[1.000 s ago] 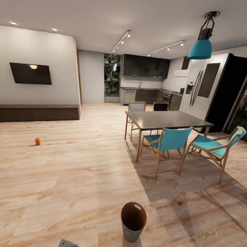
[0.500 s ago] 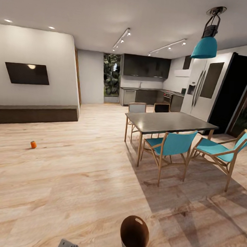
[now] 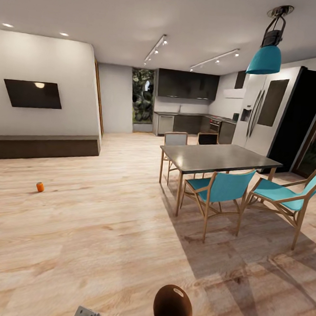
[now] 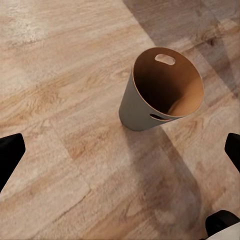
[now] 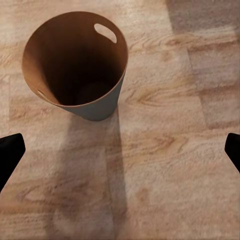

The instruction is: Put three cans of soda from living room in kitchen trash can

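Both grippers hang wide open and empty over the wood-plank floor (image 5: 165, 165), left gripper (image 4: 120, 150) and right gripper (image 5: 120, 150) each looking down on the round, smooth bin with its brown inside (image 5: 75, 60), probably parked there for drops. One small orange can (image 3: 40, 187) lies far off on the floor's left side.

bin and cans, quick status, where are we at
Both grippers open, holding nothing. Bin upright on the floor just ahead, looks empty in the wrist views. One orange can on the floor, far left. Table and chairs stand to the right, off that line.
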